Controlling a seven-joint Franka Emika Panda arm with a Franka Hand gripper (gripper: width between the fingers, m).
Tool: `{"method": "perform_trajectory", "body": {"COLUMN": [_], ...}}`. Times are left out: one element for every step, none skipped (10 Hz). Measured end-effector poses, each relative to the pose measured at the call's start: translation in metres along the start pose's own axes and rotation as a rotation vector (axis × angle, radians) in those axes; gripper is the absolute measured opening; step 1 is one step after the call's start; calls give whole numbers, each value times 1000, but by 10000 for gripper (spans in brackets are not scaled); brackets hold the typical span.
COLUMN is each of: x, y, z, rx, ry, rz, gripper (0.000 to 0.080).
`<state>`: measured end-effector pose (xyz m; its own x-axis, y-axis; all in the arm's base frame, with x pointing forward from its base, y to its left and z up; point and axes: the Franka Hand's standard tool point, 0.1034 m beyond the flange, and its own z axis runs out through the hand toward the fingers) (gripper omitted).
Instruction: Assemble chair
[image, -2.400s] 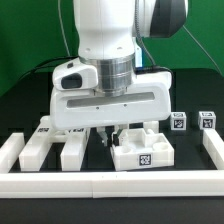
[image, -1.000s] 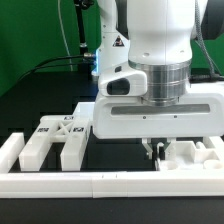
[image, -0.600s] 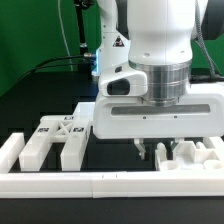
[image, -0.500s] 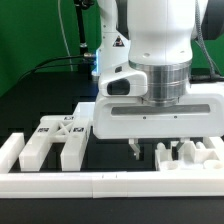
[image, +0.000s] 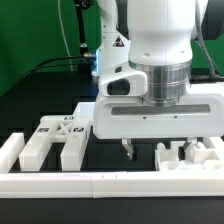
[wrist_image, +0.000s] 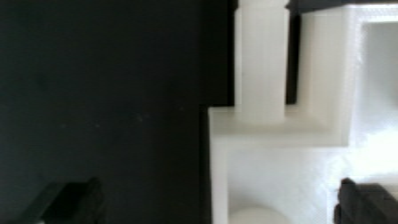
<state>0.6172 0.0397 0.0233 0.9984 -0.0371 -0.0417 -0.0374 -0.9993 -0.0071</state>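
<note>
End effector (image: 145, 152) open, empty; chair part (image: 190, 160) sits at its 3 o'clock in exterior view, partly between fingers (wrist_image: 71, 203)

The X-braced panel (image: 60, 128) of the chair is showing matte white and is carrying black-and-white square tags. The square legs (image: 72, 152) near it and the blocky piece (image: 190, 158) on the exterior view's right are showing the same plain white. The border rail (image: 100, 183) along the near edge is also showing white against the black table (image: 105, 155). The arm (image: 160, 40) is gleaming white with a grey band. The gripper (wrist_image: 217, 205) is showing dark fingertips (wrist_image: 68, 203). A green backdrop (image: 30, 30) is filling the far side.
</note>
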Motion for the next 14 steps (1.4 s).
{"method": "perform_trajectory", "body": {"x": [0,0,0,-3,-13,-25,-31,-38,-44,-42,-47,-52,-62,-76], "y": [0,0,0,3,5,5,8,5,5,5,5,5,2,-2], "z": [0,0,-1,-12,-26,-36,-41,-49,-49,-47,-47,-45,-38,-32], "rx": [0,0,1,9,11,14,16,16,15,13,11,8,6,6], "ry": [0,0,0,-13,-27,-58,-61,-107,-185,-230,-308,-390,-463,-516], "rz": [0,0,0,0,3,7,12,10,7,7,6,5,-2,-9], "gripper": [647,649,649,649,649,649,649,649,649,649,649,649,649,649]}}
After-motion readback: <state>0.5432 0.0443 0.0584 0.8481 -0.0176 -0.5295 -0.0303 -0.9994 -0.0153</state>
